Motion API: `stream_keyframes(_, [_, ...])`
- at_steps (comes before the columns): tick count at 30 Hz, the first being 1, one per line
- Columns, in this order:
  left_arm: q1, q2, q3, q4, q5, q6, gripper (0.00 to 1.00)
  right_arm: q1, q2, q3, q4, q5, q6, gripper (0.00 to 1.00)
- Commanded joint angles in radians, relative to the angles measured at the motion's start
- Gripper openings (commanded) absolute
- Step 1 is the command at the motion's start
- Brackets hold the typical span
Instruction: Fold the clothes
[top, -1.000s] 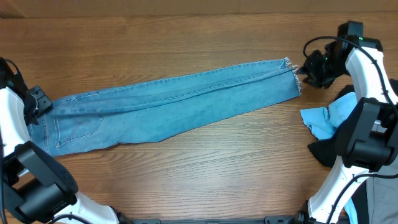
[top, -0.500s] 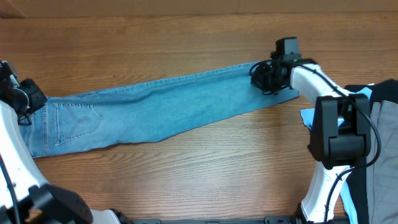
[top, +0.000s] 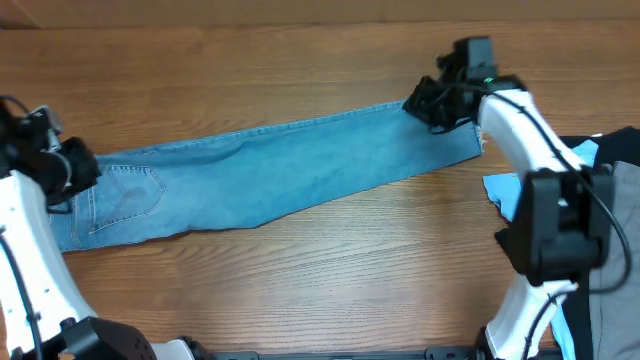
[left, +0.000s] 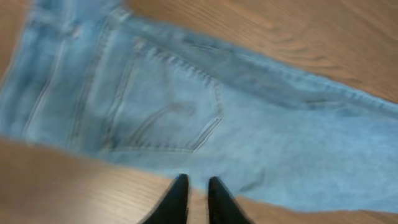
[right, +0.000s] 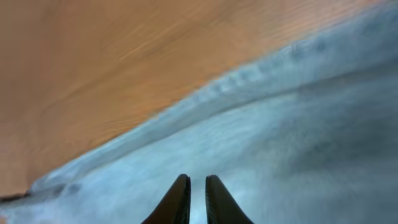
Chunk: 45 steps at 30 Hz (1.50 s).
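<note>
claw tips on both arms are sitting close together and holding nothing; the right claw (top: 432, 103) is hanging over the top edge of the leg end, after coming in from out past the hem a moment ago; the left claw (top: 78, 168) is sliding in a little over the waist end; i think they are getting ready to grab both ends, and the lengthwise fold is already made; the table (top: 300, 290) is looking smooth and brown with long wood lines; the jeans (top: 280, 170) are lying flat on it, running from the left side up to the right, long and thin, soft light-blue denim with darker seams; the shirt (top: 508, 192) is lying crumpled and bright blue near the hem, with a black cloth (top: 512, 245) just below it; the back pocket (left: 168, 112) is showing curvy stitching.
</note>
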Motion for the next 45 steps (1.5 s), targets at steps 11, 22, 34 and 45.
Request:
stream_keyframes(11, [-0.377,0.290,-0.177,0.323,-0.041,0.364,0.04,-0.011,-0.307,0.089,-0.381,0.059,-0.134,0.13])
stream_keyframes(22, [-0.315,0.511,-0.169,0.640,-0.319,0.238,0.05,-0.011,-0.307,0.089,-0.493,0.141,-0.134,0.10])
stream_keyframes(34, [-0.221,0.457,0.285,0.114,-0.290,0.126,0.17,-0.011,-0.307,0.089,-0.493,0.218,-0.134,0.10])
stream_keyframes(45, [-0.022,0.473,0.179,0.036,-0.296,-0.145,0.06,-0.011,-0.307,0.088,-0.528,0.217,-0.134,0.11])
